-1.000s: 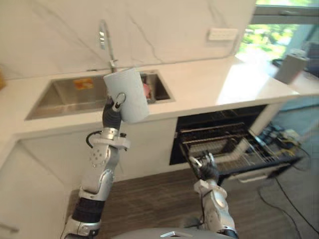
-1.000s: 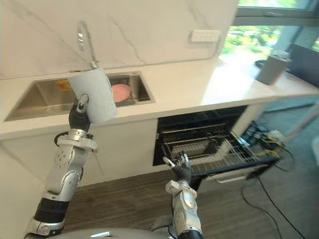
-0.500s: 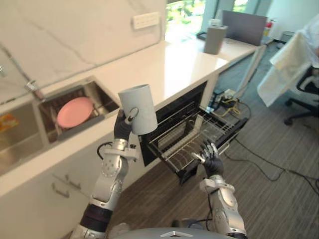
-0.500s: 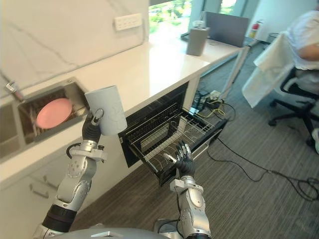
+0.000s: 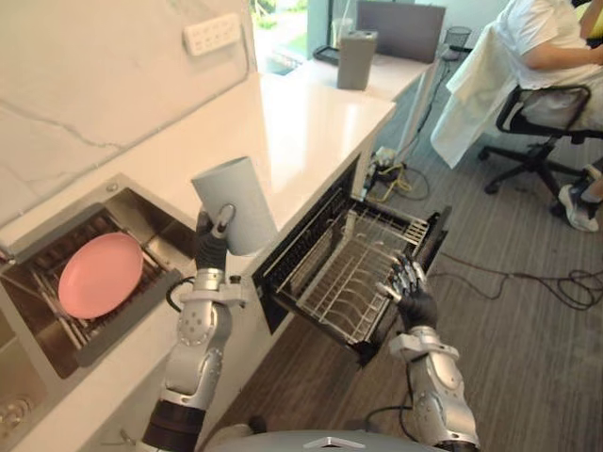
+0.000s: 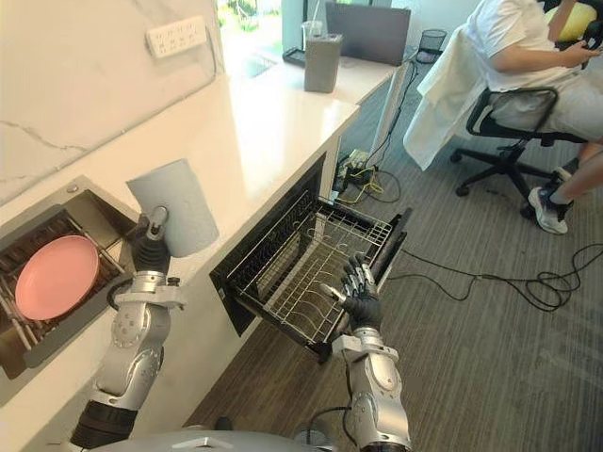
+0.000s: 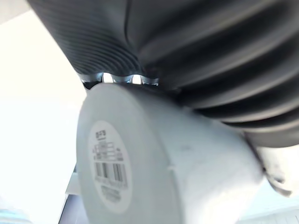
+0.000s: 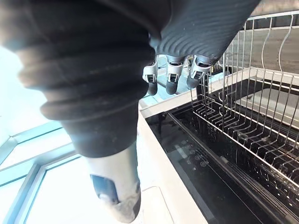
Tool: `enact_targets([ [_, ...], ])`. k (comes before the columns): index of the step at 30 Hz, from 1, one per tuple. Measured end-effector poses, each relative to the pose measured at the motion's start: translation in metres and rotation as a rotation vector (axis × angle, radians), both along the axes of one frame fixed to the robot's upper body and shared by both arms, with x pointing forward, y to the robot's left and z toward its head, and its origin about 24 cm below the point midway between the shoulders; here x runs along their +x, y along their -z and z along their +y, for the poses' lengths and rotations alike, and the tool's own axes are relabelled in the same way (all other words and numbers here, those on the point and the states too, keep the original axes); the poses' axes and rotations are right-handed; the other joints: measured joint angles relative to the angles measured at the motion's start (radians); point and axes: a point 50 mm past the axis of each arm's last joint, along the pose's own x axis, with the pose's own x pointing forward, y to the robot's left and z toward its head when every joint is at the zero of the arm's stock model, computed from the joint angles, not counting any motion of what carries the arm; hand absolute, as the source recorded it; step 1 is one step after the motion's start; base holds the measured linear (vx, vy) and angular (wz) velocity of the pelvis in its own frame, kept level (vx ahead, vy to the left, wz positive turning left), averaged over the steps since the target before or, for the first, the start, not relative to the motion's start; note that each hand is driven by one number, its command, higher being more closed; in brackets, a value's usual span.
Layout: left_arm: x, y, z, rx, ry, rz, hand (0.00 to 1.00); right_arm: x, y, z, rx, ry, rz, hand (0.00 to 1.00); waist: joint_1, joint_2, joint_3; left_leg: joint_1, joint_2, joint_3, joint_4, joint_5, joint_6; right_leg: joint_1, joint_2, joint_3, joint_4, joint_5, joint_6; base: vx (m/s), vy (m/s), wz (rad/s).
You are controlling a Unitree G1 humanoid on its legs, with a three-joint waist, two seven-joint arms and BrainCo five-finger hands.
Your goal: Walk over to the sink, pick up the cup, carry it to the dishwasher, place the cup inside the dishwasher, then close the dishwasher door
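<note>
Counter point(image 5: 292, 122) swings aside as I turn; the rack point(image 5: 350, 273) now lies ahead. My left hand point(image 5: 214, 243) grips the cup point(image 5: 236, 202) raised beside the counter, and my right hand point(image 5: 412, 298) is spread open. Placing looks to be next.

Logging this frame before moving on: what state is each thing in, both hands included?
Cup: held up, tilted.
Left hand: shut on cup.
Right hand: open, holding nothing.
Dishwasher door: open.
Rack: pulled out, empty.
Plate: lying in the sink.
</note>
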Motion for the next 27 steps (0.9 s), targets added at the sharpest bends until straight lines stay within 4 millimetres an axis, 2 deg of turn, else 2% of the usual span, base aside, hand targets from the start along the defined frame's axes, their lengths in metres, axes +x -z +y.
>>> enact_targets([
  [2, -0.002, -0.003, 0.006, 0.001, -0.030, -0.011, 1.00, 0.002, 0.000, 0.004, 0.015, -0.009, -0.005, 0.00, 0.002, 0.000, 0.001, 0.032, 0.001, 0.004, -0.016, -0.004, 0.007, 0.005, -0.010, -0.040, 0.010, 0.021, -0.022, 0.09, 0.092, -0.19],
  [3, -0.003, -0.007, 0.011, 0.020, -0.057, -0.037, 1.00, 0.004, -0.002, 0.007, 0.016, -0.026, -0.014, 0.00, 0.006, -0.002, 0.001, 0.032, 0.001, 0.006, -0.021, -0.007, 0.010, 0.020, -0.007, -0.052, -0.032, 0.037, -0.025, 0.04, 0.078, -0.22],
  [5, -0.005, -0.014, 0.018, 0.028, -0.088, -0.072, 1.00, 0.007, -0.005, 0.009, 0.015, -0.045, -0.035, 0.00, 0.019, -0.010, 0.005, 0.022, -0.002, 0.018, -0.028, -0.008, 0.011, 0.048, 0.002, -0.050, -0.120, 0.061, -0.003, 0.02, 0.063, -0.23],
  [8, -0.006, -0.017, 0.025, 0.033, -0.141, -0.101, 1.00, 0.008, -0.007, 0.010, 0.014, -0.052, -0.049, 0.00, 0.033, -0.023, 0.014, 0.017, -0.004, 0.022, -0.029, -0.008, 0.011, 0.114, 0.010, -0.078, -0.255, 0.099, 0.009, -0.03, 0.017, -0.06],
  [10, -0.007, -0.019, 0.029, 0.039, -0.180, -0.125, 1.00, 0.010, -0.010, 0.010, 0.023, -0.058, -0.076, 0.00, 0.043, -0.033, 0.015, 0.018, -0.010, 0.021, -0.036, -0.004, 0.008, 0.131, 0.009, -0.085, -0.294, 0.099, 0.010, -0.07, -0.019, -0.04],
  [15, -0.012, -0.027, 0.032, 0.068, -0.279, -0.205, 1.00, 0.015, -0.020, 0.010, 0.122, -0.050, -0.135, 0.00, 0.036, -0.033, 0.014, 0.064, -0.017, 0.023, -0.179, 0.080, -0.012, 0.123, 0.020, -0.104, -0.330, 0.093, 0.019, -0.08, -0.036, 0.00],
  [19, -0.014, -0.038, 0.032, 0.123, -0.371, -0.285, 1.00, 0.020, -0.061, 0.010, 0.158, -0.116, -0.331, 0.00, 0.027, -0.041, 0.006, 0.067, -0.004, 0.038, -0.212, 0.105, -0.014, 0.113, 0.038, -0.096, -0.357, 0.111, 0.016, -0.03, -0.023, -0.11],
  [22, -0.012, -0.045, 0.025, 0.202, -0.399, -0.334, 1.00, 0.025, -0.081, 0.015, 0.221, -0.203, -0.434, 0.00, 0.021, -0.054, -0.004, 0.066, 0.003, 0.055, -0.212, 0.105, -0.017, 0.115, 0.048, -0.081, -0.381, 0.138, 0.023, 0.03, -0.023, -0.19],
  [27, -0.001, -0.050, 0.003, 0.367, -0.412, -0.399, 1.00, 0.031, -0.092, 0.023, 0.346, -0.336, -0.468, 0.00, 0.006, -0.054, -0.005, 0.065, 0.003, 0.072, -0.212, 0.104, -0.018, 0.118, 0.050, -0.077, -0.396, 0.156, 0.024, 0.00, -0.004, -0.10],
])
